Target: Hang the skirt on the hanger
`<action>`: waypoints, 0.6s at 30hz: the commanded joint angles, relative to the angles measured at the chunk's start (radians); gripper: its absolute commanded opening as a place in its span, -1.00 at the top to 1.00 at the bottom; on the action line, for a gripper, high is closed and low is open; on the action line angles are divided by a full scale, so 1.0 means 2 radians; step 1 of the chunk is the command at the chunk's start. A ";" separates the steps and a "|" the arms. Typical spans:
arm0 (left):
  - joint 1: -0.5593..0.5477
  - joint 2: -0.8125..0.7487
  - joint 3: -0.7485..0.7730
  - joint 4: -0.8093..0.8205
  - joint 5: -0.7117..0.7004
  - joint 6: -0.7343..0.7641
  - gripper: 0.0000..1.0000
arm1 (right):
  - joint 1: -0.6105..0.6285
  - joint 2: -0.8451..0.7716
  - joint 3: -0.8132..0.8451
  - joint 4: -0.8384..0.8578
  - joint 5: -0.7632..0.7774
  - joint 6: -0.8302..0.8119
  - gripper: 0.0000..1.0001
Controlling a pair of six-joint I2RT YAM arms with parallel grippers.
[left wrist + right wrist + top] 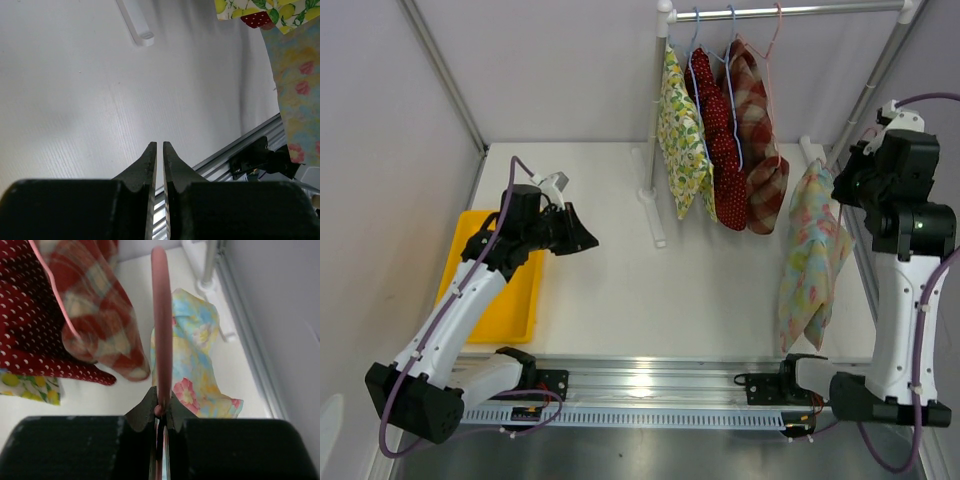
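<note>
The skirt, pastel floral cloth, hangs in the air at the right, draped on a pink hanger. My right gripper is shut on that hanger's bar, with the skirt dangling below it. In the top view the right gripper sits at the skirt's upper edge, below and right of the rack's rail; the hanger itself is hard to make out there. Left of centre, my left gripper hovers over the table with nothing in it. Its jaws stand almost together. The skirt shows at that view's right edge.
A rail at the back carries a lemon-print garment, a red dotted one and a plaid one on hangers. The rack's white foot lies on the table. A yellow tray sits at the left edge.
</note>
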 commanded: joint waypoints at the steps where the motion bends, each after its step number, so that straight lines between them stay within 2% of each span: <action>1: -0.004 0.000 0.016 0.005 0.019 0.015 0.73 | -0.073 0.019 0.009 0.108 -0.185 -0.015 1.00; 4: -0.004 0.000 0.013 0.004 0.024 0.019 0.73 | -0.133 0.054 0.020 0.139 -0.252 0.004 1.00; 12: -0.004 0.000 0.000 0.014 0.043 0.018 0.73 | -0.141 0.126 0.084 0.217 -0.292 0.000 1.00; 14: -0.004 0.000 0.001 0.015 0.045 0.020 0.73 | -0.140 0.154 0.107 0.227 -0.288 0.000 1.00; 18: -0.004 -0.003 -0.001 0.021 0.047 0.019 0.72 | -0.140 0.207 0.202 0.235 -0.255 0.003 1.00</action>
